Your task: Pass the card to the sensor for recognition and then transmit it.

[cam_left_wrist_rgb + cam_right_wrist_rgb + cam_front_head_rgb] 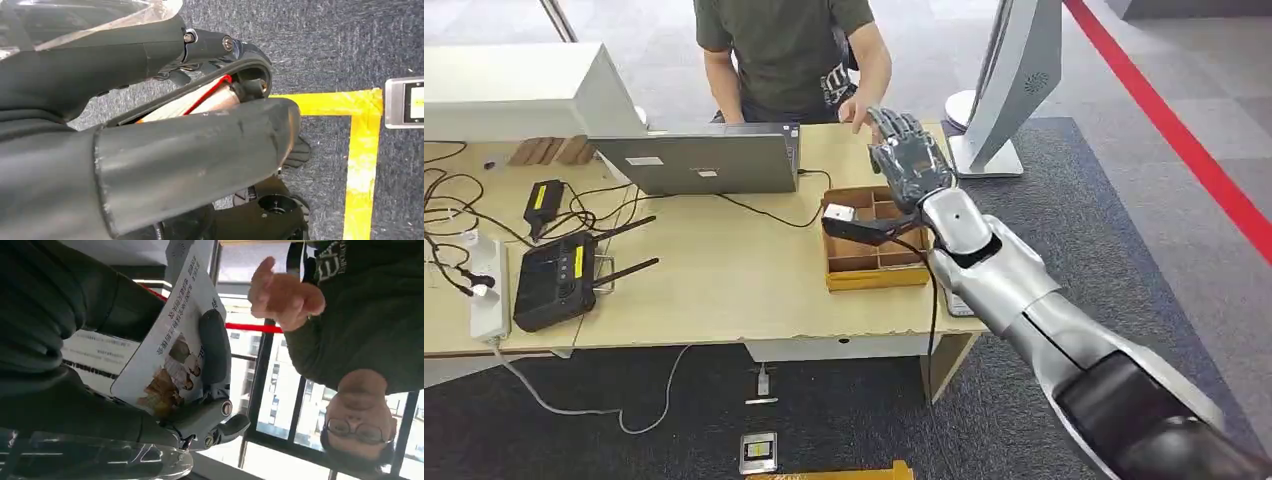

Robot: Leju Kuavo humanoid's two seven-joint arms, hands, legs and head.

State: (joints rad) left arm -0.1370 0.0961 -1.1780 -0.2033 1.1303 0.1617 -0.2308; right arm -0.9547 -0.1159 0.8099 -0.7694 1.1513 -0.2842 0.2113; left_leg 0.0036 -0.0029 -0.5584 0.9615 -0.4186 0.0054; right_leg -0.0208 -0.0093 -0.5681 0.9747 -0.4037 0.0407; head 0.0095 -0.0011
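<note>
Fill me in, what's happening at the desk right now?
The robot's right hand is raised over the far edge of the table, holding a printed card out toward a person standing across from it. The person's hand is open and reaching for the card but is not touching it yet. A cardboard tray sits below the arm, beside a laptop. The left hand hangs down over the carpet.
</note>
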